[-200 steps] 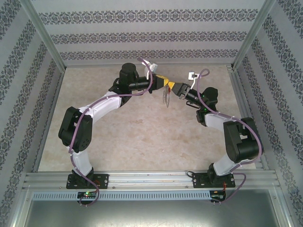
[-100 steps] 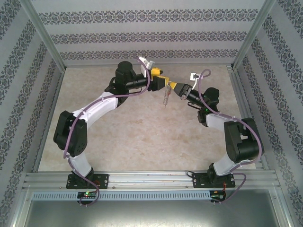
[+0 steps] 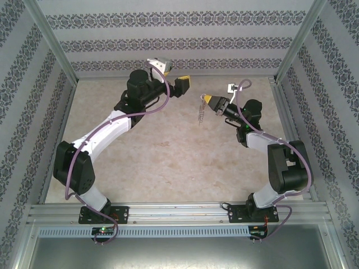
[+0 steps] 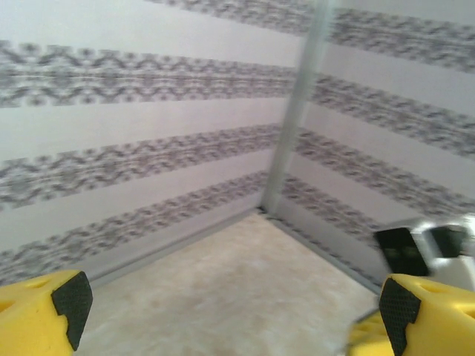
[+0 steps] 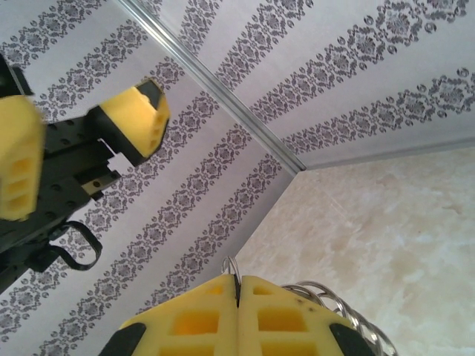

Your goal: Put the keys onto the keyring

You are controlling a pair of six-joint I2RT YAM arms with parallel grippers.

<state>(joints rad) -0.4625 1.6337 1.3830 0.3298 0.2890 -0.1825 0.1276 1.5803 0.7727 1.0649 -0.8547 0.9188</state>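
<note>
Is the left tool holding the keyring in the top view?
No, the left tool stands open with nothing between its fingers, apart from the keyring, which hangs from the shut right tool.

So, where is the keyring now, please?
In the top view, the keyring hangs from the shut right tool, right of the open left tool.

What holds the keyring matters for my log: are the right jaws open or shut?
Shut on the keyring. The right gripper shows its yellow jaws pressed together with the wire loop pinched between them.
</note>
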